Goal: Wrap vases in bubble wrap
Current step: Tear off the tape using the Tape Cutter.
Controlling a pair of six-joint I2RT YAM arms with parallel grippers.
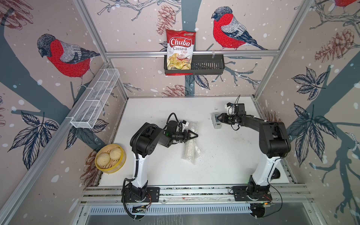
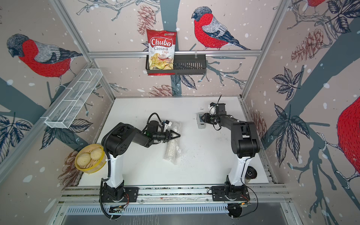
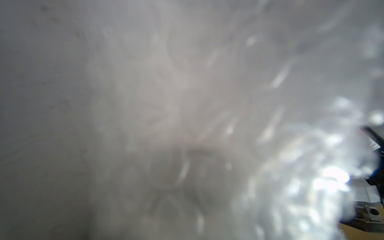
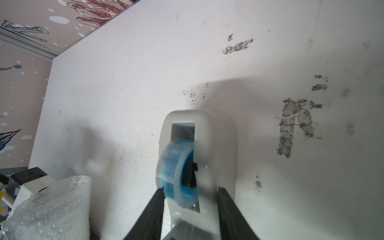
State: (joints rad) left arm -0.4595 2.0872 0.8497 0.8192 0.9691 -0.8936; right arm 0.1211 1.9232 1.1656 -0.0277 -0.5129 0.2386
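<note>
The bubble wrap (image 1: 190,150) (image 2: 172,151) lies as a rolled, whitish bundle in the middle of the white table (image 1: 155,171). The vase is hidden; nothing of it shows through the wrap. My left gripper (image 1: 195,135) (image 2: 177,135) is closed around the bundle's middle. Blurred bubble wrap (image 3: 228,124) fills the left wrist view. At the back right my right gripper (image 1: 218,118) (image 4: 191,188) stands open. Its fingers (image 4: 158,209) stand on either side of the grey-white tape dispenser (image 1: 216,125) (image 4: 216,145), which holds a blue-cored roll.
A yellow steamer basket (image 1: 118,167) with buns sits off the table's left edge. On the back wall hangs a black basket (image 1: 208,64) with a chips bag (image 1: 180,48), and a white wire shelf (image 1: 95,99) hangs on the left wall. A dark round object (image 2: 251,173) sits behind the right arm's base.
</note>
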